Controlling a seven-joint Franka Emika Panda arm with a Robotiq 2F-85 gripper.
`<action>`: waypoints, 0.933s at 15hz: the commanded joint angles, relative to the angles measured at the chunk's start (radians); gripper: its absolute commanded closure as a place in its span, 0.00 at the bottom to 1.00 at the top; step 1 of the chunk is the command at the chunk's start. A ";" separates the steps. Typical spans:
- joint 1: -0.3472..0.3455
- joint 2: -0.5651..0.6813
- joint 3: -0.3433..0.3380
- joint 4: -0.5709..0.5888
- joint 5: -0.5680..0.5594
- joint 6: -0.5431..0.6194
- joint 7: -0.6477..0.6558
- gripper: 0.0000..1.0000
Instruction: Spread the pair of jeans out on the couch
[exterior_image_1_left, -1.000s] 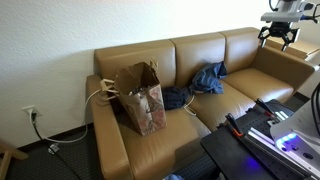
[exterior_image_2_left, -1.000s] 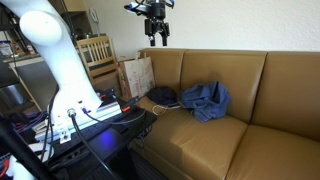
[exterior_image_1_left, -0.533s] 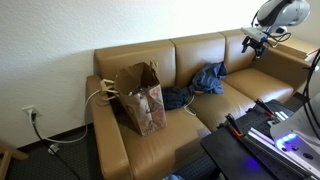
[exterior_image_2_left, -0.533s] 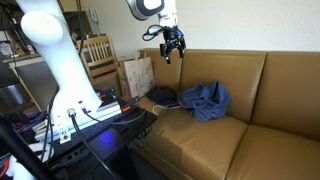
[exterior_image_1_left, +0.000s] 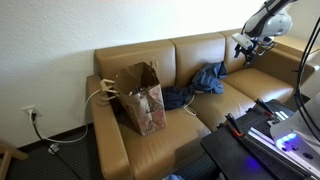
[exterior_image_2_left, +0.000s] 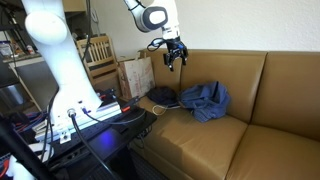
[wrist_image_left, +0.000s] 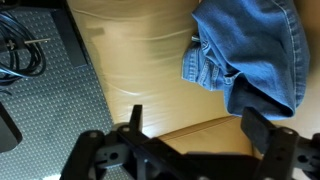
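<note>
A crumpled pair of blue jeans (exterior_image_1_left: 208, 77) lies bunched on the middle seat of the tan couch (exterior_image_1_left: 160, 140); it also shows in an exterior view (exterior_image_2_left: 206, 98) and in the wrist view (wrist_image_left: 250, 50). My gripper (exterior_image_1_left: 246, 50) hangs open and empty in the air above the couch, up and to one side of the jeans; it shows in an exterior view (exterior_image_2_left: 176, 58) too. In the wrist view the open jaws (wrist_image_left: 195, 125) frame bare couch leather just below the jeans.
A brown paper bag (exterior_image_1_left: 141, 97) stands on the couch seat next to a dark garment (exterior_image_1_left: 176, 97). A black equipment table with cables (exterior_image_2_left: 90, 125) stands in front of the couch. A wooden chair (exterior_image_2_left: 96, 55) is behind the couch arm.
My gripper has come down from high near the wall toward the couch back and closer to the jeans. The jeans have not moved.
</note>
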 joint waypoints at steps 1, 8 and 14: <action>0.043 0.030 -0.050 0.015 -0.014 0.007 0.010 0.00; 0.038 0.303 0.012 0.143 0.272 0.402 0.038 0.00; 0.059 0.432 -0.009 0.305 0.409 0.393 0.035 0.00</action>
